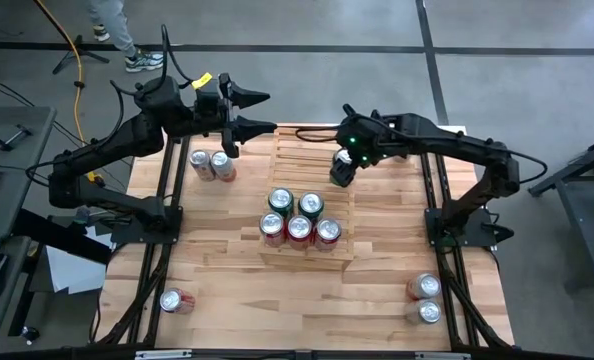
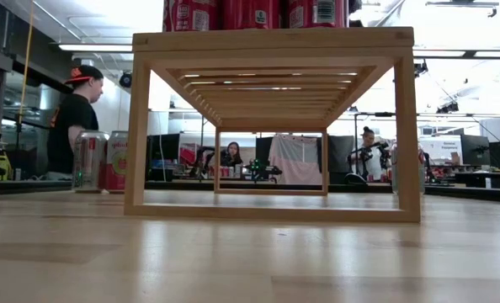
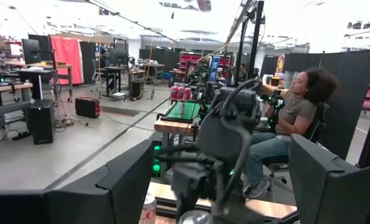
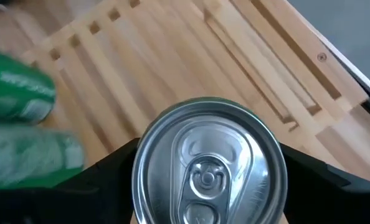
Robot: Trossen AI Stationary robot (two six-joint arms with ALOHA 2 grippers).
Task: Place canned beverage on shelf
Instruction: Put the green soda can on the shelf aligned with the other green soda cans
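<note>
The pale-wood slatted shelf (image 1: 307, 150) stands mid-table, and its frame (image 2: 275, 40) fills the low view. Two green cans (image 1: 280, 202) and three red cans (image 1: 299, 229) stand upright on its near part. My right gripper (image 1: 342, 168) hangs over the shelf's far right part, shut on a green can (image 4: 207, 168) whose silver top faces the wrist camera. My left gripper (image 1: 262, 112) is open and raised above the table's far left edge. It points level toward the right arm and has nothing between its fingers (image 3: 129, 180). My right gripper pinches the green can's round wall (image 4: 138, 171) between its two fingers (image 4: 113, 174), one on either side, just below the top rim. The fingers slant down from the table's right side. The can stays upright over the slats; whether its base rests on them I cannot tell.
Two cans (image 1: 212, 165) stand on the table left of the shelf's far end, also showing in the low view (image 2: 90, 160). One can (image 1: 172, 300) stands near the front left corner, and two (image 1: 427, 298) sit near the front right. People sit beyond the table.
</note>
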